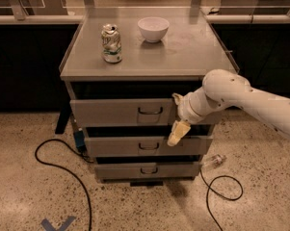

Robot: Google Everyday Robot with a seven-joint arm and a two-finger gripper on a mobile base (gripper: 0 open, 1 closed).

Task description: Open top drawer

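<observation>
The top drawer (111, 112) is the uppermost grey front of the metal cabinet, with a dark loop handle (150, 110) at its centre. A dark gap shows between it and the cabinet top. My gripper (178, 132) is pale yellow and hangs from the white arm (231, 95). It sits at the right end of the top drawer's front, to the right of the handle. It points down over the upper edge of the middle drawer (120, 146). It is not on the handle.
A dented can (111, 44) and a white bowl (153, 29) stand on the cabinet top (183, 57). The bottom drawer (125, 170) sits below the others. Black cables (62, 167) loop on the speckled floor on both sides. A clear bottle (213, 161) lies at the right. Dark counters stand behind.
</observation>
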